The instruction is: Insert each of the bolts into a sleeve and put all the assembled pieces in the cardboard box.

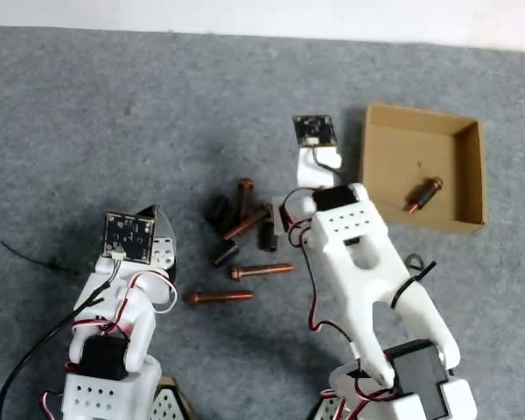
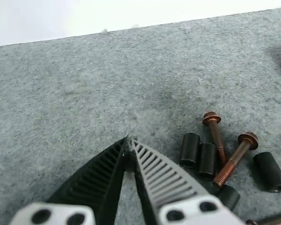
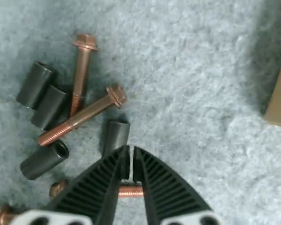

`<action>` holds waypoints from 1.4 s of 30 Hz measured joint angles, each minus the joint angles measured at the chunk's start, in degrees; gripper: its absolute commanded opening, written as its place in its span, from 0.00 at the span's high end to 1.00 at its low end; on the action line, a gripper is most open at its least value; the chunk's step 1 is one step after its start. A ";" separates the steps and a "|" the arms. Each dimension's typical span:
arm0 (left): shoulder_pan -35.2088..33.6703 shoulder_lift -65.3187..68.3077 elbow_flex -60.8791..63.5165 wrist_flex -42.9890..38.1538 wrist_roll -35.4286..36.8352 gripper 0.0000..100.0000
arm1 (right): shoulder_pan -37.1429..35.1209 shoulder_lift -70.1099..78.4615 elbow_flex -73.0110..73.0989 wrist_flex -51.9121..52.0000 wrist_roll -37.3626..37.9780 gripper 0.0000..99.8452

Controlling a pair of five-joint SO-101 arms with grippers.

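Several copper bolts and black sleeves lie loose mid-table: an upright bolt (image 1: 245,197), a slanted bolt (image 1: 248,221), two flat bolts (image 1: 261,270) (image 1: 219,297), and sleeves (image 1: 217,210) (image 1: 268,234) (image 1: 225,254). My right gripper (image 3: 130,151) is shut and empty, its tips just short of one sleeve (image 3: 116,136), above a bolt (image 3: 129,191). My left gripper (image 2: 129,141) is shut and empty, left of the pile; the nearest sleeve (image 2: 189,150) lies off to its side. The cardboard box (image 1: 468,175) holds one assembled piece (image 1: 424,194).
Grey carpet covers the table. The box stands to the right of the right arm (image 1: 367,271), whose body hides part of the carpet. A black cable (image 1: 35,262) trails by the left arm (image 1: 127,297). Open carpet lies at the far left and far side.
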 measured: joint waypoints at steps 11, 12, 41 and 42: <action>0.53 0.00 0.00 0.00 0.00 0.99 | -6.51 8.88 0.00 -0.09 0.00 0.86; 0.53 0.00 0.00 0.00 0.00 0.99 | -6.51 9.49 0.00 -0.44 0.00 0.86; 0.53 0.00 0.00 0.00 0.00 0.99 | -4.40 21.01 -8.26 -5.36 9.05 0.86; 0.53 0.00 0.00 0.00 0.00 0.99 | -4.40 21.10 -8.26 -5.36 9.85 0.86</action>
